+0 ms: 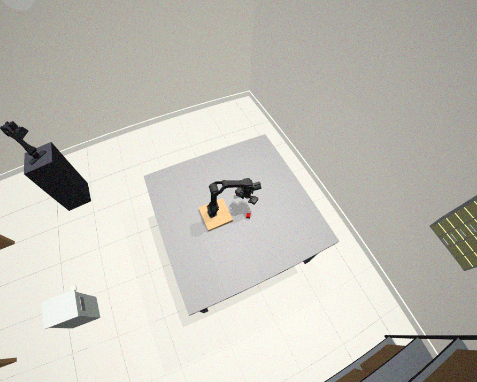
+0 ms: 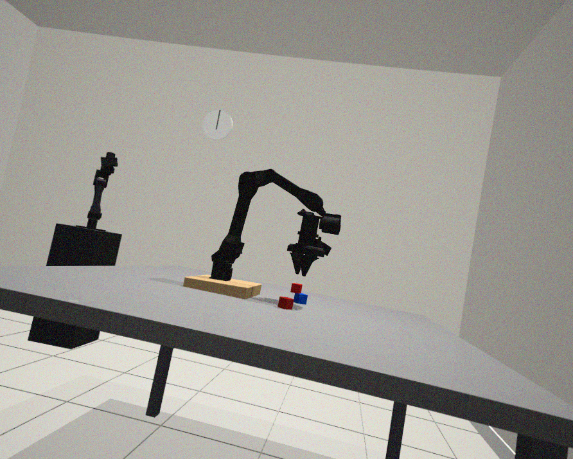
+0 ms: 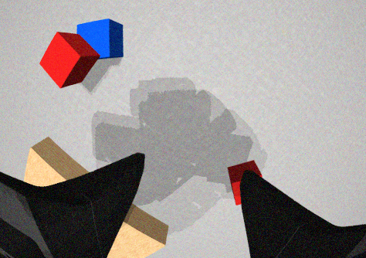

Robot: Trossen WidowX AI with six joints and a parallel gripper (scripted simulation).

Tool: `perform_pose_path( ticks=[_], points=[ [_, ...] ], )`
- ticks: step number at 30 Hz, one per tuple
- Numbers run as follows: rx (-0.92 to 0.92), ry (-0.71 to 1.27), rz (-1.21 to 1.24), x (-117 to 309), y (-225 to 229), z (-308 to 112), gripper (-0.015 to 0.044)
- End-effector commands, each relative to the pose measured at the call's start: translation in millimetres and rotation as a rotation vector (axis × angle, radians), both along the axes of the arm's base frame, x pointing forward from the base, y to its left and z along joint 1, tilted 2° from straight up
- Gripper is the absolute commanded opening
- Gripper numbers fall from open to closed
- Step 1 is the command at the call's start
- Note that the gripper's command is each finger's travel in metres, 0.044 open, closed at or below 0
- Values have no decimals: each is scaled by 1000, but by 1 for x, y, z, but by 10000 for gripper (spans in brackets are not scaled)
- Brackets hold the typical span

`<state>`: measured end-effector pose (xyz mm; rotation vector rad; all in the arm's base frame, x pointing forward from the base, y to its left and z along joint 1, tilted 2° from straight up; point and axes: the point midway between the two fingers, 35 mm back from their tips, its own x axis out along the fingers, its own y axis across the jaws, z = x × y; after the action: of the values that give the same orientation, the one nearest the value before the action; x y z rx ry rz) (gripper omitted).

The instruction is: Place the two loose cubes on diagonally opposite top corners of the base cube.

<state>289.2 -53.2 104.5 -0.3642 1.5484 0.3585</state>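
Note:
The blue base cube [image 2: 300, 298] [image 3: 93, 37] stands on the table. One red cube [image 2: 296, 287] [image 3: 59, 62] rests on it, set off over one corner and turned relative to it; it looks about level. In the top view my arm hides most of this pair. The other red cube [image 1: 248, 215] [image 2: 285, 303] [image 3: 235, 173] lies on the table apart from the base; in the wrist view the right fingertip covers part of it. My gripper [image 2: 300, 274] [image 3: 194, 170] is open and empty, pointing down, above the height of the cubes and off to the side of the stacked pair.
The wooden board [image 1: 222, 222] [image 2: 218, 285] [image 3: 143, 239] under my arm's base is near the cubes. All stand on the grey table [image 1: 247, 262] [image 2: 376, 345]. A second arm [image 1: 23, 142] [image 2: 98, 192] stands on a black pedestal [image 1: 60, 181] [image 2: 83, 247] away from the table.

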Motion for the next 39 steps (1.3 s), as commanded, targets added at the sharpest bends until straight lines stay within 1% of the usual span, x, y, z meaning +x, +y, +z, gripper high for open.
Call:
perform_pose_path(
  ticks=[1, 9, 20, 28, 35, 39],
  points=[
    [-7, 0, 207, -7, -44, 10, 265],
    [-9, 5, 446, -25, -91, 20, 265],
    [-9, 5, 451, -25, -92, 19, 265],
    [-9, 5, 451, -25, -93, -37, 265],
    [-9, 5, 451, -26, -93, -43, 265],
    [-9, 5, 451, -26, -93, -55, 265]
  ],
)
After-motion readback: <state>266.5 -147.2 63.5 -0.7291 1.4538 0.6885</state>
